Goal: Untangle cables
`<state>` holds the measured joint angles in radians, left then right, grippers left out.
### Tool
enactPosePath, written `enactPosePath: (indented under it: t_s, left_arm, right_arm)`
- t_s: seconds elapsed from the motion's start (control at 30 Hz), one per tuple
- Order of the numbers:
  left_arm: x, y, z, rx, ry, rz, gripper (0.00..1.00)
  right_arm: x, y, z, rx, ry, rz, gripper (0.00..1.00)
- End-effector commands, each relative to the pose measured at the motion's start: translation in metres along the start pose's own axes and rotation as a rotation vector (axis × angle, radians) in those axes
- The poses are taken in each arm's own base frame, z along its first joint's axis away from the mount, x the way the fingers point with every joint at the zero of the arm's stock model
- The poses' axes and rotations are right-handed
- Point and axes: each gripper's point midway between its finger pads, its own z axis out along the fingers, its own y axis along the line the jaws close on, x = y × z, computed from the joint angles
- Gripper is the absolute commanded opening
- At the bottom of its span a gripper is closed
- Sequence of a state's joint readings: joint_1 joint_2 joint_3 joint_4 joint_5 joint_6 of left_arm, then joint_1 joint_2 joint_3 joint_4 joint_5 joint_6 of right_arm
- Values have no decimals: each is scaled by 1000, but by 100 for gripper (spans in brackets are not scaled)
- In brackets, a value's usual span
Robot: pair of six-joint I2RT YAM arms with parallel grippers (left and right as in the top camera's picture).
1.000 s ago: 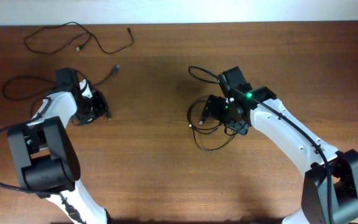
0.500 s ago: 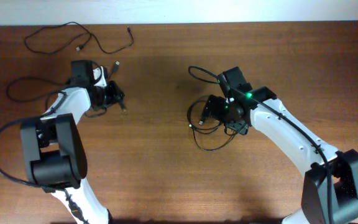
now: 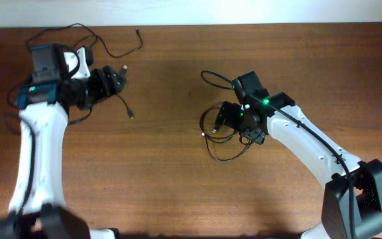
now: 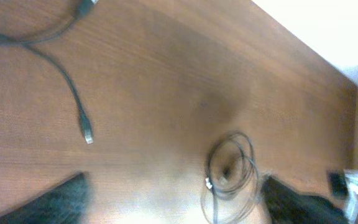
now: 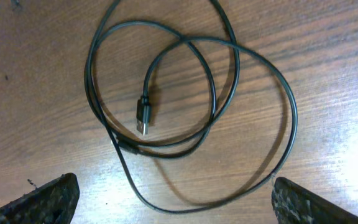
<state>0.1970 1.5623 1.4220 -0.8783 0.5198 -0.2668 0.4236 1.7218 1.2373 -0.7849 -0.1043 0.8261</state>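
Brown wooden counter, thin black cable in loose overlapping loops right of centre, second black cable strand lying left, third black cable near far edge

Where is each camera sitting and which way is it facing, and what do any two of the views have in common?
Overhead: fixed above the table, facing straight down; shows the left arm and the right arm.
Left wrist: on the left arm, looking slantwise across the wood toward the coiled cable; the left fingers blur in the bottom corners.
Right wrist: over that coil, facing down on it; the right fingers fill the bottom corners.
Shared: the coiled cable shows in all three views.
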Motion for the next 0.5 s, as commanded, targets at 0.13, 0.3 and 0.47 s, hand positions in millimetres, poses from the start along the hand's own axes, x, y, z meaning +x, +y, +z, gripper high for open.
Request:
enactPosePath:
  t_s: [0.13, 0.3, 0.47]
  left_arm:
    - [95, -48, -9, 18, 286, 103, 99]
    - [115, -38, 0, -137, 325, 203, 99]
    - [112, -29, 1, -207, 309, 215, 99]
  right_arm:
    - [8, 12, 0, -71, 48, -103, 99]
    - [11, -13, -41, 16, -9, -174, 98]
    - [9, -53, -113, 81, -154, -133, 98]
